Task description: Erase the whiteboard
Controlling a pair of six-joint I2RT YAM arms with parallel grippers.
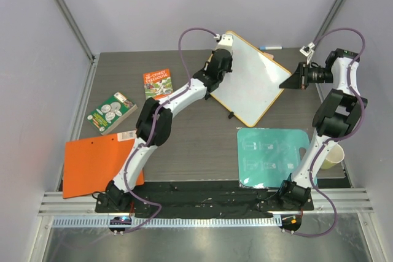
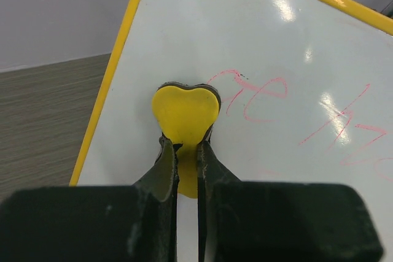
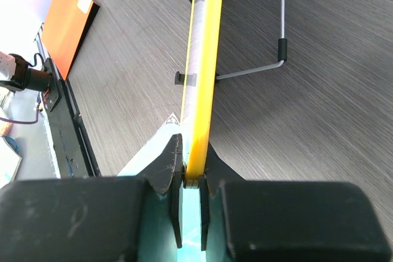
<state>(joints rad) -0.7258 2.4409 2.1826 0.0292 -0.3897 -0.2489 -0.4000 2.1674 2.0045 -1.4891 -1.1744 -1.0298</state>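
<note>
The right gripper (image 3: 194, 167) clamps the orange-yellow rim (image 3: 206, 59) of the large white whiteboard (image 1: 249, 84), evidently to steady it, while the left gripper (image 2: 187, 151) pinches a yellow heart-shaped eraser (image 2: 186, 111) just beside its pink marks (image 2: 252, 96).

white arm links (image 1: 181, 97) with black joints; looping purple cables (image 1: 196, 29); scuffed black tapering fingers (image 2: 164, 173)

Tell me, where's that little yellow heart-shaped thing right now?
In the left wrist view, the yellow heart-shaped eraser sits pinched in the left claw, against the yellow-rimmed whiteboard near its left edge, just left of the pink scribbles.
</note>
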